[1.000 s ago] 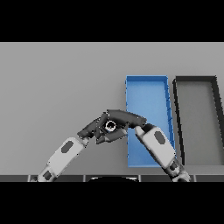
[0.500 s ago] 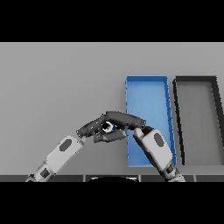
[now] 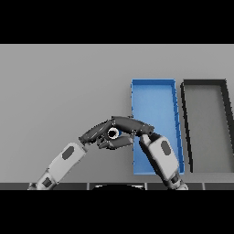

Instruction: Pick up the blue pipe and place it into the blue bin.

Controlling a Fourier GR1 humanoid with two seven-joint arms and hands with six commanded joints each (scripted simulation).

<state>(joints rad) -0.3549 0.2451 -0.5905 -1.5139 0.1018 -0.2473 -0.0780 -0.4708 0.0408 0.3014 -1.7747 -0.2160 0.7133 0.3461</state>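
View count: one, the head view only, so no part of the scene is shared with a second view.
Position: high above the near edge of the grey table (image 3: 64, 82), at the robot's head.
Direction: it looks down and forward, from the near edge toward the far edge.
Sides: the view's left is the robot's left.
Closeness: middle; both forearms enter from the lower edge and the table fills the whole picture.
Coverage right: the blue bin (image 3: 154, 87) lies fully inside, the black bin is partly cut off by the right edge.
Coverage centre: the left hand (image 3: 98, 131) and right hand (image 3: 132, 124) meet there.
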